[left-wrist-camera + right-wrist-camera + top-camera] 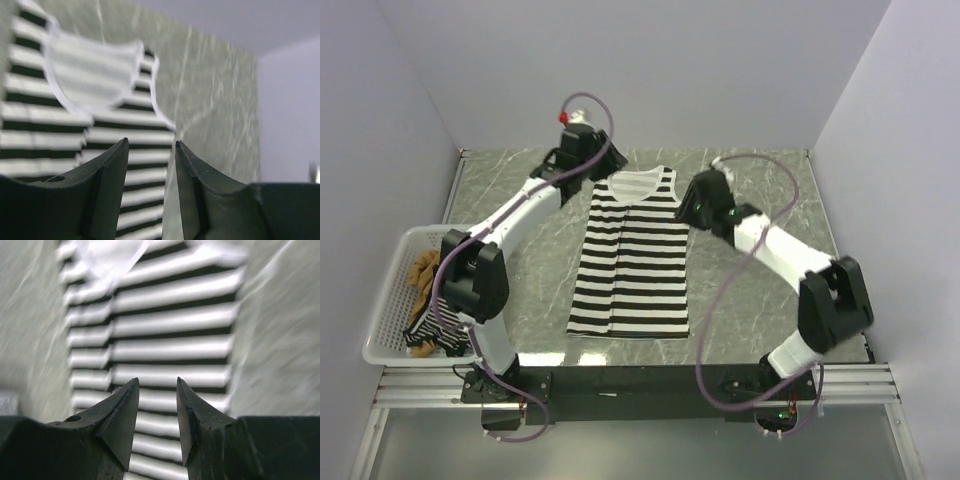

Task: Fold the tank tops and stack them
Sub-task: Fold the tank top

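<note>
striped tank top (630, 255) lies near-to-far, neck far, with left hand (150, 144) and right hand (157, 382) both open, flanking its shoulders.

Table top (770, 200): flat, grey-green stone pattern with pale veins, matte, filling the floor of the enclosure.
Back wall (640, 70): plain panel, pale lavender-white, unmarked.
Left wall (370, 150) and right wall (910, 150): same plain pale panels, meeting the back wall at straight corners and standing on the table's edges.
Aluminium rails (420, 385): silver, ribbed, running along the near edge.
Lower surface (620, 450): dull grey, beyond the rails.
Light: even, diffuse; shadows soft and faint.
</note>
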Motion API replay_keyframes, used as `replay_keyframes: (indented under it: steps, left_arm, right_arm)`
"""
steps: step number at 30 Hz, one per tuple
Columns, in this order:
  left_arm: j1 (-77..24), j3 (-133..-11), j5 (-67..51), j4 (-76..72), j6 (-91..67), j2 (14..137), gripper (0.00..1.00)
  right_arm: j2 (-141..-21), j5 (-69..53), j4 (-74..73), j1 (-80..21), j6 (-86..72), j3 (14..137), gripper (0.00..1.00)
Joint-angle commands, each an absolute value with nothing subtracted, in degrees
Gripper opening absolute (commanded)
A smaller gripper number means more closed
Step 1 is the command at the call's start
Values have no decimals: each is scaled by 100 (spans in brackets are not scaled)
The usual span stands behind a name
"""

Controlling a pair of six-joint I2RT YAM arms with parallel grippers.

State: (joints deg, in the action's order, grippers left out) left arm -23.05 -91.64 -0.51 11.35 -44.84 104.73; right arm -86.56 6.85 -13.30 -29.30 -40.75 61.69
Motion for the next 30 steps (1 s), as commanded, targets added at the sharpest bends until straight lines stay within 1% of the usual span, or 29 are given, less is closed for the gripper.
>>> replay_keyframes:
  steps: [1, 2, 4, 6, 8, 11, 13, 20, 30]
  left_arm:
    - [-2969, -8544, 219, 1248, -4658, 10196, 48]
    - [-3101, -8256, 246, 1187, -4649, 9978, 47]
    - [-3409, -8052, 281, 1160, -4658, 9809, 48]
    - [-3708, -7849, 246, 1169, -4632, 9625, 45]
    - [-3936, -7752, 412, 1326, -4544, 9493, 44]
    - [-4463, -7498, 580, 1389, -4500, 9317, 44]
    - [-4622, -7322, 624, 1363, -4570, 9229, 44]
    - [-5141, -6540, 615, 1073, -4807, 8904, 43]
    - [-5598, -6091, 563, 818, -5010, 8991, 43]
  right_arm:
    - [-9394, 448, -1959, -2102, -3402, 7012, 43]
    - [-9778, 492, -2056, -1987, -3349, 7423, 43]
    - [-10176, 475, -2337, -1707, -3208, 7838, 43]
    - [-10712, 396, -2522, -1582, -3112, 8357, 43]
    - [-11142, 431, -2654, -1494, -3076, 8786, 43]
    - [-11573, 414, -2751, -1468, -3006, 9148, 43]
    - [-11837, 360, -2751, -1477, -3006, 9315, 43]
    - [-12225, 352, -2646, -1485, -2997, 9413, 43]
    - [-12463, 404, -2426, -1529, -3006, 9334, 42]
